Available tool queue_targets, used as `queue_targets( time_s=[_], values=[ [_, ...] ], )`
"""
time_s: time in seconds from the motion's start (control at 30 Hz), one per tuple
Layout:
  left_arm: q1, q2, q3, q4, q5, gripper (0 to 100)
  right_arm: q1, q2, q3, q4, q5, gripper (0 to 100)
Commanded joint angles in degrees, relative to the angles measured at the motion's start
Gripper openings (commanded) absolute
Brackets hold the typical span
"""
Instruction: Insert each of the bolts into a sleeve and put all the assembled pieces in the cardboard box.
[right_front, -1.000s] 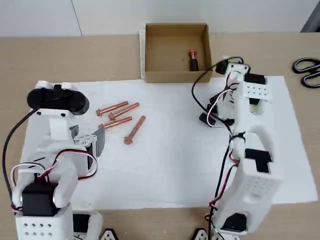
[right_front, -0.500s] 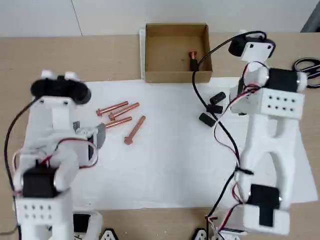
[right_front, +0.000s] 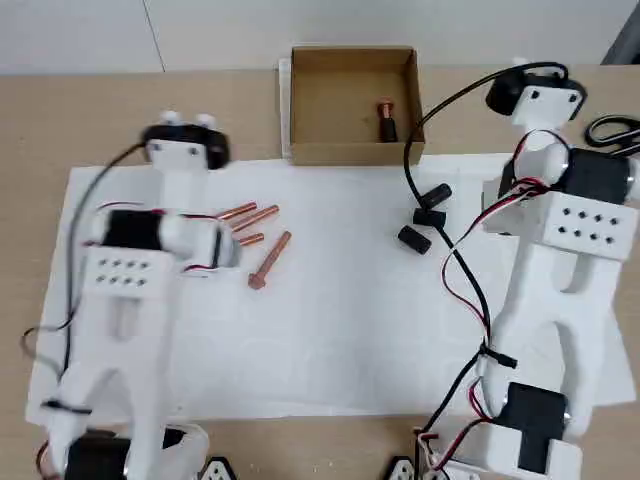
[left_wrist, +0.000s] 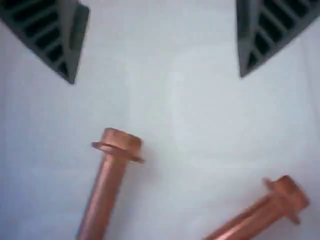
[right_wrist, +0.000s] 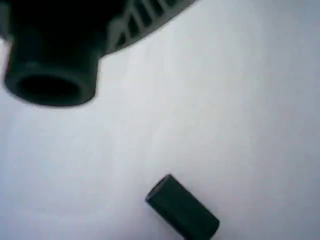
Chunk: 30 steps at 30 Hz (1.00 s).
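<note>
Several copper bolts (right_front: 258, 240) lie left of centre on the white sheet. My left gripper (left_wrist: 157, 75) hangs open above two of them: one bolt (left_wrist: 112, 175) is below the gap and a second bolt (left_wrist: 265, 210) lies beside it. The left arm (right_front: 160, 240) covers the bolts' left ends. Three black sleeves (right_front: 428, 217) lie right of centre. My right gripper (right_wrist: 60, 35) is shut on another black sleeve (right_wrist: 50, 75) and holds it above the sheet, with a loose sleeve (right_wrist: 182, 207) lying below. The cardboard box (right_front: 300, 100) holds one assembled piece (right_front: 386, 120).
The right arm (right_front: 570, 220) stands over the sheet's right side and its black cable (right_front: 450, 260) runs past the sleeves. Scissors (right_front: 612, 130) lie at the far right on the wooden table (right_front: 150, 110). The sheet's middle (right_front: 340, 320) is bare.
The left arm has swung forward and right until it is over the bolts. The right arm has moved right, away from the loose sleeves, which stay where they were.
</note>
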Motion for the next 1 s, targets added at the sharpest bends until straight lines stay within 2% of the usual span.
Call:
queue_targets(
  time_s=[0.0, 0.13, 0.47, 0.57, 0.73, 0.97],
  values=[
    [4.57, 3.16, -2.33, -3.87, -0.35, 20, 0.48, -3.12, -2.99, 1.1, -1.93, 0.3],
    [7.3, 7.65, -2.33, -8.79, -0.26, 20, 0.4, -3.12, -2.99, 1.1, -3.16, 0.3],
    [7.3, 22.51, -2.33, -18.2, 0.0, 20, 0.48, -3.12, -2.99, 1.1, -3.16, 0.3],
    [7.3, 25.58, -2.51, -18.99, 0.0, 19, 0.48, -3.12, -2.99, 1.1, -3.16, 0.3],
    [7.82, 27.25, -2.59, -19.08, 0.0, 11, 0.48, -2.95, -2.99, 1.1, -3.25, 0.3],
    [11.78, 26.73, -2.33, -18.73, 0.0, 9, 0.48, -2.86, -2.99, 1.1, -3.25, 0.3]
  ],
)
